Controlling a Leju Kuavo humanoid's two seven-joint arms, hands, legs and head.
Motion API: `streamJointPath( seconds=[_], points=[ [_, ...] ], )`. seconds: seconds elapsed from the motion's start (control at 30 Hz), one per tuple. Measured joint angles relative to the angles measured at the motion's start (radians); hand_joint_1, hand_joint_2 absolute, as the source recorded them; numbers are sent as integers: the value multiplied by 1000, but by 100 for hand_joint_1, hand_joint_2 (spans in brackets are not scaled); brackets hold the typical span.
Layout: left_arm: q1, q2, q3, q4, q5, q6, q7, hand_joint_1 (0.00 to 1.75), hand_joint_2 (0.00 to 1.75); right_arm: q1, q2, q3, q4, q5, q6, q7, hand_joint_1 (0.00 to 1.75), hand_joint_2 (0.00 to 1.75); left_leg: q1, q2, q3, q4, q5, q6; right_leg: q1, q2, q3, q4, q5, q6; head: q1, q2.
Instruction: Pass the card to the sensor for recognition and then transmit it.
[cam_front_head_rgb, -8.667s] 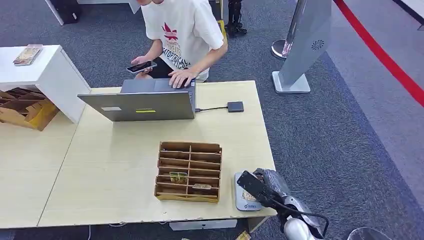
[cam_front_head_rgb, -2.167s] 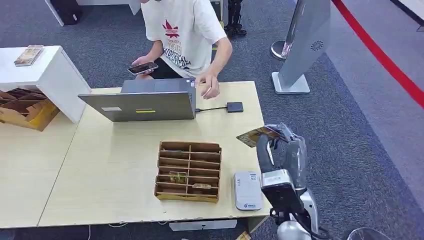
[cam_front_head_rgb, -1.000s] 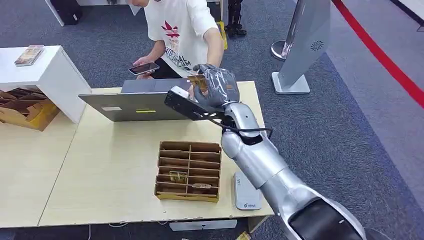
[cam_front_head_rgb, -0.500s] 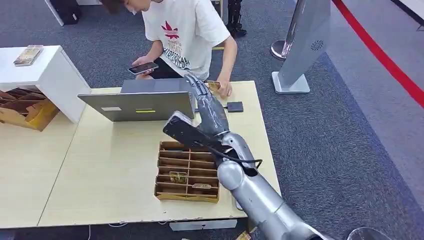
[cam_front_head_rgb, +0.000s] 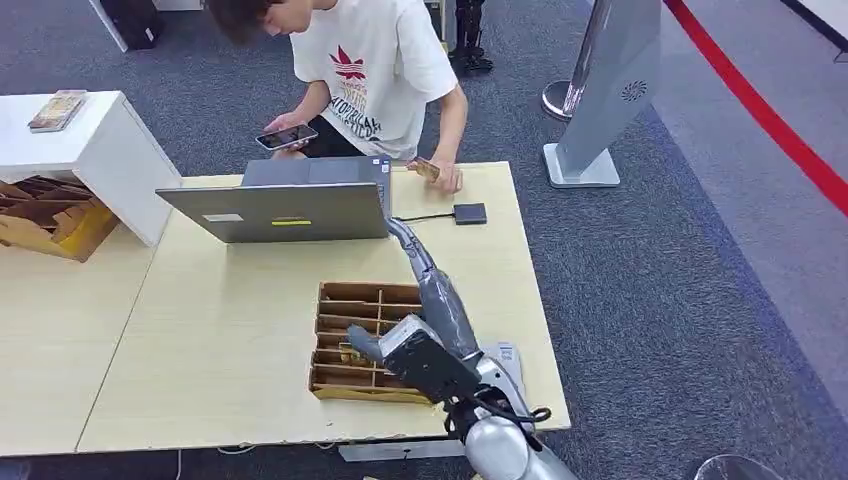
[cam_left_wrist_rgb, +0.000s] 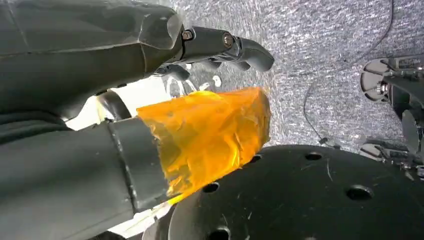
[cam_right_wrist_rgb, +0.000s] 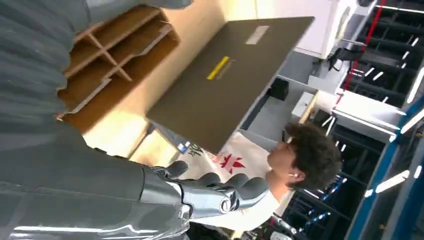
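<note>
The right hand (cam_front_head_rgb: 425, 275) reaches out flat over the wooden organizer (cam_front_head_rgb: 375, 340), fingers straight, holding nothing; well beyond its fingertips a person's hand (cam_front_head_rgb: 445, 178) holds the small tan, patterned card (cam_front_head_rgb: 425, 169); the left hand (cam_left_wrist_rgb: 150, 90) hangs fingers loosely apart, grasping nothing.

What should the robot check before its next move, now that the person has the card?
1. Card in person's hand: ok.
2. Right hand empty, fingers stretched out: ok.
3. Right hand clear of laptop: cannot tell, fingertips close to its corner.
4. Cards left in wooden organizer: cannot tell, arm covers part.
5. Sensor free: cannot tell, arm covers most of it.
</note>
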Motion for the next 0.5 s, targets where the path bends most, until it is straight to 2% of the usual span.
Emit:
streamJointPath(
  seconds=[0.03, 0.1, 0.13, 0.27, 0.37, 0.43, 0.47, 0.5],
  points=[
    [1, 0, 2, 0, 2, 0, 0, 0, 0, 7, -7, 2, -4, 3, 2, 2, 140, 175, 0, 0, 0, 0, 0, 0, 0, 0, 0, 0, 0, 0, 0, 0],
    [2, -2, 9, 0, 7, 0, -2, 0, 0, 18, -22, 7, -10, 11, 3, 3, 164, 175, 0, 0, 0, 0, 0, 0, 0, 0, 0, 0, 0, 0, 0, 0],
    [3, -2, 11, 0, 8, 0, -2, 0, 0, 21, -26, 10, -10, 15, 4, 3, 168, 175, 0, 0, 0, 0, 0, 0, 0, 0, 0, 0, 0, 0, 0, 0],
    [4, -3, 15, 0, 12, -2, -8, 0, 0, 23, -39, 22, -10, 40, 5, 7, 169, 175, 0, 0, 0, 0, 0, 0, 0, 0, 0, 0, 0, 0, 0, 0],
    [4, -3, 15, 0, 12, -2, -8, 0, 0, 19, -42, 32, -7, 63, 24, 34, 168, 175, 0, 0, 0, 0, 0, 0, 0, 0, 0, 0, 0, 0, 0, 0],
    [4, -3, 15, 0, 12, -2, -8, 0, 0, 9, -43, 48, 4, 95, 41, 50, 152, 175, 0, 0, 0, 0, 0, 0, 0, 0, 0, 0, 0, 0, 0, 0],
    [4, -3, 15, 0, 12, -2, -8, 0, 0, 4, -43, 56, 10, 111, 46, 57, 152, 175, 0, 0, 0, 0, 0, 0, 0, 0, 0, 0, 0, 0, 0, 0],
    [4, -3, 15, 0, 12, -2, -8, 0, 0, -2, -43, 67, 19, 135, 44, 62, 134, 175, 0, 0, 0, 0, 0, 0, 0, 0, 0, 0, 0, 0, 0, 0]
  ],
)
